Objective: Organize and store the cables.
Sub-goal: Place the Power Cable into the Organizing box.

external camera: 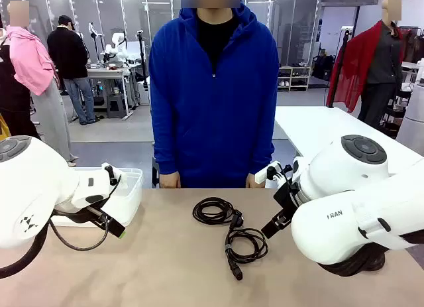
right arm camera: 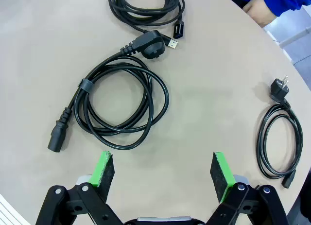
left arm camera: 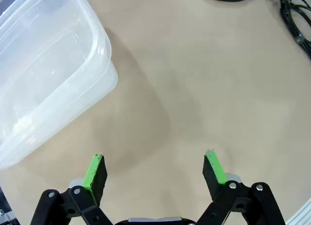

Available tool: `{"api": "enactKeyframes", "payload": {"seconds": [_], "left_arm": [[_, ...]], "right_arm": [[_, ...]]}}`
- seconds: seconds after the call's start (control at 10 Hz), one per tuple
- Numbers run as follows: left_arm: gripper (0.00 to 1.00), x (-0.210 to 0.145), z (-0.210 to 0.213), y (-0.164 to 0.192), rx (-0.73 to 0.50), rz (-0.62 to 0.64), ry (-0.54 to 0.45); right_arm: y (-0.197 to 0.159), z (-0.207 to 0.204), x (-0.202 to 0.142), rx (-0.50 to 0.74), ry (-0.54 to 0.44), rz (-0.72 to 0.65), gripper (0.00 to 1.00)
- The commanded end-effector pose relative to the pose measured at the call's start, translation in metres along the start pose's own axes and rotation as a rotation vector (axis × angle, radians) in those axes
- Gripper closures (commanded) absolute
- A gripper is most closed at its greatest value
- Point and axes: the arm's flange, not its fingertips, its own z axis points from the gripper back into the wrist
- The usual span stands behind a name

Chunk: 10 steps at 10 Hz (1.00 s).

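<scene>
Two black coiled cables lie mid-table: one round coil (external camera: 212,211) nearer the person and one with chunky plug ends (external camera: 245,244) closer to me. In the right wrist view the plug-ended coil (right arm camera: 121,101) lies just beyond my open right gripper (right arm camera: 163,174), the other coil (right arm camera: 146,4) sits at the top edge, and a third thin coil (right arm camera: 277,142) lies off to the right. My right gripper (external camera: 270,201) hovers open just right of the cables. My left gripper (external camera: 112,201) is open and empty over bare table (left arm camera: 155,169), with cable ends (left arm camera: 294,16) far off.
A clear plastic container (external camera: 129,194) stands at the table's left, beside my left gripper, and looks empty (left arm camera: 48,64). A person in a blue hoodie (external camera: 212,88) stands at the far edge, hands (external camera: 169,181) resting at the table rim.
</scene>
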Motion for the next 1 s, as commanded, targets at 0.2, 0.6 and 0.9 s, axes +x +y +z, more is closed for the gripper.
{"api": "enactKeyframes", "payload": {"seconds": [0.2, 0.6, 0.9], "left_arm": [[0.00, 0.0001, 0.0000, -0.0002, 0.000, 0.000, 0.000], [0.00, 0.0001, 0.0000, -0.0002, 0.000, 0.000, 0.000], [0.00, 0.0001, 0.0000, -0.0002, 0.000, 0.000, 0.000]], "right_arm": [[0.0000, 0.0000, 0.0000, 0.000, 0.000, 0.000, 0.00], [0.0000, 0.0000, 0.0000, 0.000, 0.000, 0.000, 0.00], [0.0000, 0.0000, 0.0000, 0.000, 0.000, 0.000, 0.00]]}}
